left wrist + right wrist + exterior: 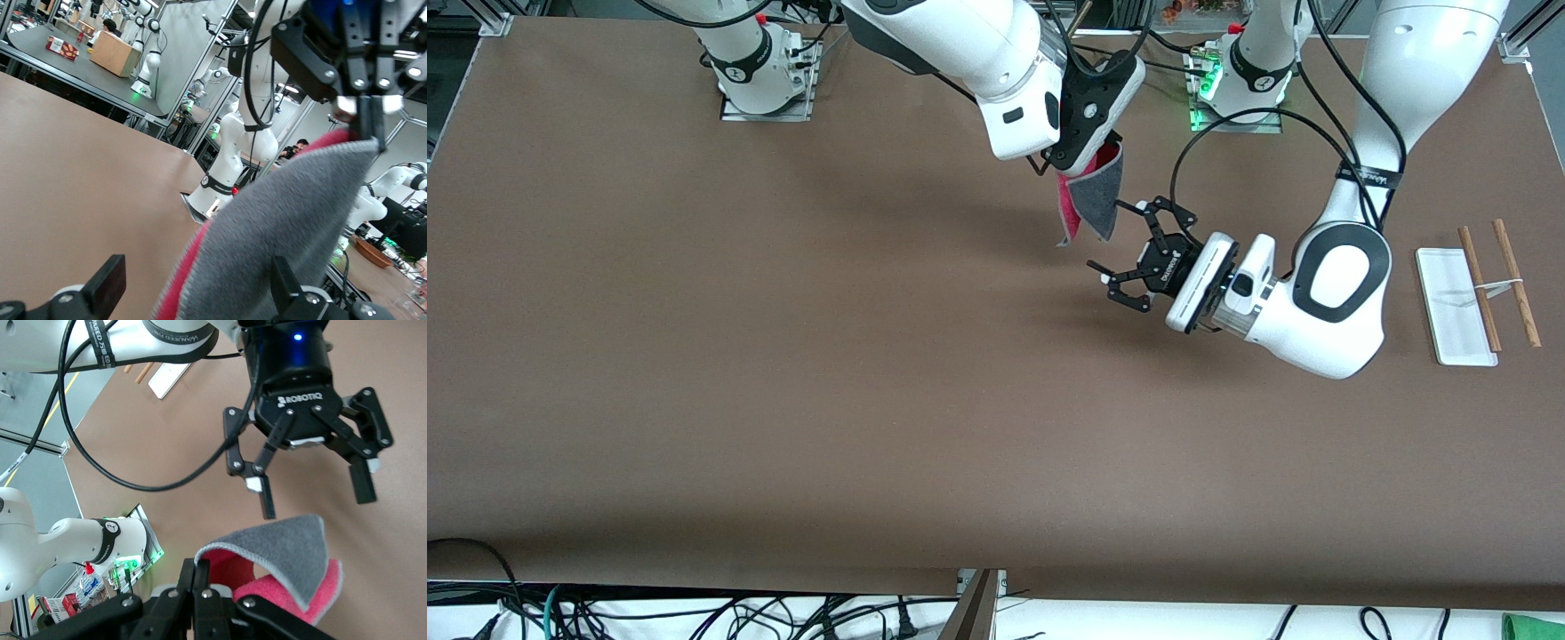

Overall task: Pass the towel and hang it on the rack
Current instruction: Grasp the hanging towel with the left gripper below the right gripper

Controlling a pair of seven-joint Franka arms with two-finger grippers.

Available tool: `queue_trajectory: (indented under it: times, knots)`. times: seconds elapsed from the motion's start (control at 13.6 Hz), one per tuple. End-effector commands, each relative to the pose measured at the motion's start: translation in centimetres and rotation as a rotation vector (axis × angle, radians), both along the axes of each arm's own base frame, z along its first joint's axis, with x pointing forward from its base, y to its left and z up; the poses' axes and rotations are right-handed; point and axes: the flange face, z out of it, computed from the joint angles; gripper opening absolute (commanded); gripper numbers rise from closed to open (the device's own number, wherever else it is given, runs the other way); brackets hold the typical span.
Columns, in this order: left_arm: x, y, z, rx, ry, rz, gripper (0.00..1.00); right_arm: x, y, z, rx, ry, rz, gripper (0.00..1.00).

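My right gripper (1110,147) is shut on one corner of the towel (1096,203) and holds it up over the table's middle, toward the robots' bases. The towel hangs down, dark grey outside and pink-red inside. In the right wrist view the shut right gripper (202,573) pinches the towel's (283,550) hem. My left gripper (1107,236) is open, level with the towel's lower end. In the left wrist view the towel (300,220) hangs between the open fingers (107,287) of the left gripper (197,293). The rack (1456,307) lies at the left arm's end of the table.
The rack's two brown rods (1481,289) lie beside its white base. The rack also shows in the right wrist view (168,379). The brown table (783,356) carries nothing else. Cables hang along its edge nearest the front camera.
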Motion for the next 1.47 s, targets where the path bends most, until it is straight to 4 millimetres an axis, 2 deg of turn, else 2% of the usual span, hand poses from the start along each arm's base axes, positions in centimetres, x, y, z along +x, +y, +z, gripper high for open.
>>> queue_trajectory:
  times: [0.0,0.07,0.22,0.29,0.37,0.44,0.51,1.32,1.39]
  knots:
    - [-0.1,1.2,-3.3,-0.050,0.050,-0.054,0.97,0.2,-0.3,0.6,0.007,-0.013,-0.001,0.00]
    - [-0.3,1.4,-4.0,-0.069,0.049,-0.062,0.97,0.1,-0.2,0.6,0.007,-0.010,0.000,0.00]
    - [-0.9,0.2,-4.2,-0.089,0.038,-0.081,0.93,0.4,-0.5,0.6,0.007,-0.010,-0.005,0.00]
    - [-0.9,0.1,-4.1,-0.093,0.029,-0.085,0.68,0.4,-0.5,0.6,0.007,-0.010,-0.005,0.00]
    - [-0.7,0.4,-3.8,-0.104,0.009,-0.085,0.27,0.6,-0.6,0.6,0.008,-0.008,-0.008,0.00]
    - [-0.8,0.4,-4.0,-0.116,0.000,-0.083,0.03,0.5,-0.6,0.7,0.009,-0.010,-0.008,0.00]
    - [-0.7,0.5,-4.0,-0.118,-0.003,-0.080,0.00,0.6,-0.7,0.7,0.008,-0.008,-0.009,0.00]
    - [-0.3,0.3,-3.4,-0.138,-0.011,-0.064,0.00,0.9,-0.9,0.6,0.007,0.000,-0.017,0.00]
    - [-0.3,0.4,-3.4,-0.138,-0.011,-0.062,0.00,1.3,-1.3,0.6,0.007,-0.013,-0.014,0.99]
